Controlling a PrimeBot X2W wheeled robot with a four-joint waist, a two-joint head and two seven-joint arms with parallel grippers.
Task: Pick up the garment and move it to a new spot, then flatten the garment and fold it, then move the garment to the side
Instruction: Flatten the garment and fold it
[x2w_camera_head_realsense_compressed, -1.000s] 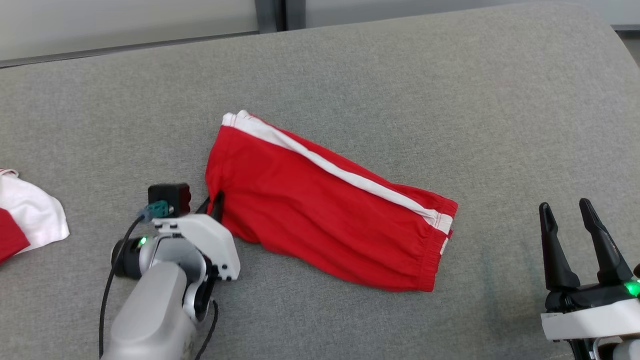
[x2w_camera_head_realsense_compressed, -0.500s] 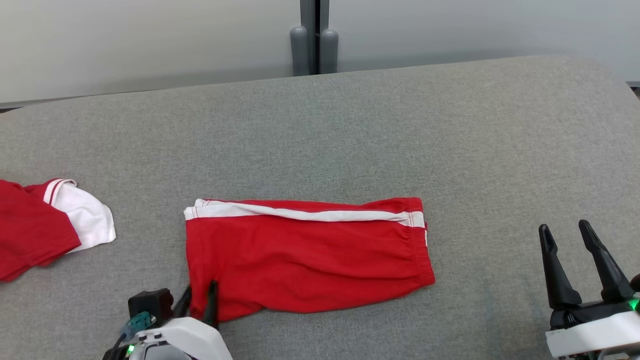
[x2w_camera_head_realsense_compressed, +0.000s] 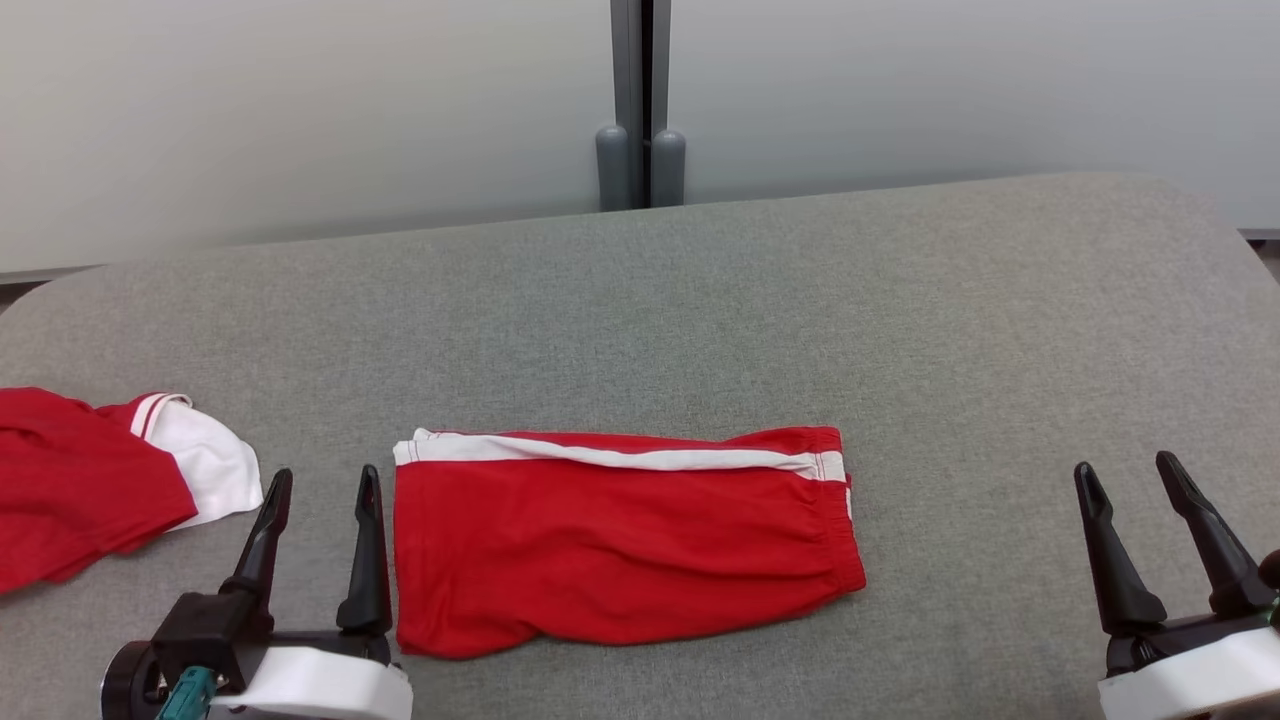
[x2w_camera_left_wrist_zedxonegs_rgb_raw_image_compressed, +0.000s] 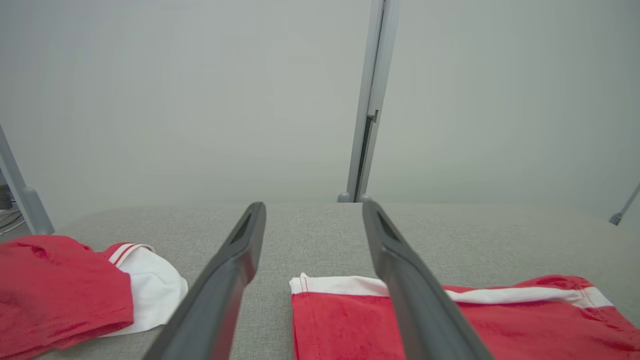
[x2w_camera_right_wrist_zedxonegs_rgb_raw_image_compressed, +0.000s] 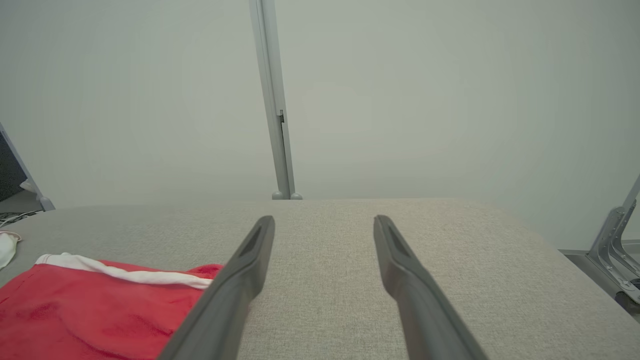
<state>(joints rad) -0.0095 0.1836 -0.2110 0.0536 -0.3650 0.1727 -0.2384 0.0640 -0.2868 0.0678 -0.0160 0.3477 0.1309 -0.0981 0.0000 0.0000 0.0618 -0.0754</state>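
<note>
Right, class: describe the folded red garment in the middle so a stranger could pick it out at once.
Start with the wide grey cushioned surface. Near its front edge, in the middle, lies the folded red garment, a flat rectangle. Unlike the crumpled red and white garment at the left edge, it has one white stripe along its far side.
</note>
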